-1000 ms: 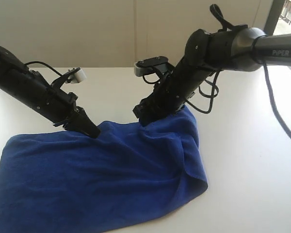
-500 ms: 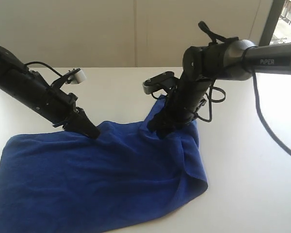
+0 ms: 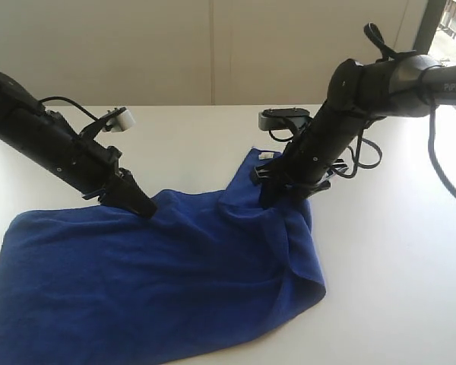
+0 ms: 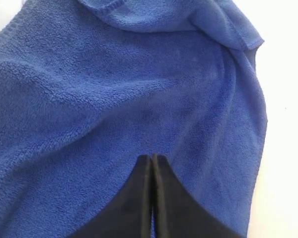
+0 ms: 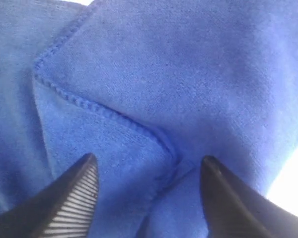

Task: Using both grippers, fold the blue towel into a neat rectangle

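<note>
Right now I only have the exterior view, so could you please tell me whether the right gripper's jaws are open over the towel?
Observer: Yes. The right gripper stands partly open over the blue towel, with nothing pinched.
Operator: Thank you. What lies ahead of its jaws?
Observer: A stitched hem on a folded-over flap runs diagonally toward the gap.
Operator: And the left gripper, please?
Observer: The left gripper is shut, its jaws pressed together and the tips above the towel. I see no cloth between them.

Rumpled blue towel (image 3: 175,289), left hand (image 3: 147,206) shut and empty above it, right hand (image 3: 276,196) partly open
</note>
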Tool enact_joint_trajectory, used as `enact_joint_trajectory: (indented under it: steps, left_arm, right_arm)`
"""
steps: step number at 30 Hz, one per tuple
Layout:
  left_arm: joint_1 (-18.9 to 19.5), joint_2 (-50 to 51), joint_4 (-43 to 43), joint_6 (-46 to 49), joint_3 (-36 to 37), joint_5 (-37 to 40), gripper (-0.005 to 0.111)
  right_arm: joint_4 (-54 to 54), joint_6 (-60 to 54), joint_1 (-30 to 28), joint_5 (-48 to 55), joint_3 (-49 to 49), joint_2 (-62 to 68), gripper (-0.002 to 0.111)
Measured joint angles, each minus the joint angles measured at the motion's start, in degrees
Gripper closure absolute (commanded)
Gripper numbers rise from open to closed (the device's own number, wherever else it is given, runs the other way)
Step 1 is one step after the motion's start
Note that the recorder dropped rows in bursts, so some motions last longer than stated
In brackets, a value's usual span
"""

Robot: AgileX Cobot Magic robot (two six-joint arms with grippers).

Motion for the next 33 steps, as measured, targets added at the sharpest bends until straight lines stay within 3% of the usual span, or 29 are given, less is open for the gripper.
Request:
enact_joint_trajectory:
  steps: [4,12,22,26,33]
  left_arm:
    - [0.0,0.0,0.0,0.0,0.0,0.0,0.107]
    - [0.0,0.0,0.0,0.0,0.0,0.2,0.107]
    - [0.0,0.0,0.0,0.0,0.0,0.1,0.107]
    - [0.0,0.0,0.0,0.0,0.0,0.1,0.107]
    - [0.0,0.0,0.0,0.0,0.0,0.4,0.107]
  right_arm:
    - [5.3,-3.5,0.0,1.1,0.0,2.0,0.056]
    - [6.0,-4.1,0.0,1.1,0.0,3.3,0.056]
    - [21.8,-13.1,0.2,4.8,0.0,3.3,0.056]
    - [21.8,-15.2,1.0,5.9,0.0,2.8,0.056]
    - [7.7,-7.5,0.1,3.4,0.0,0.7,0.056]
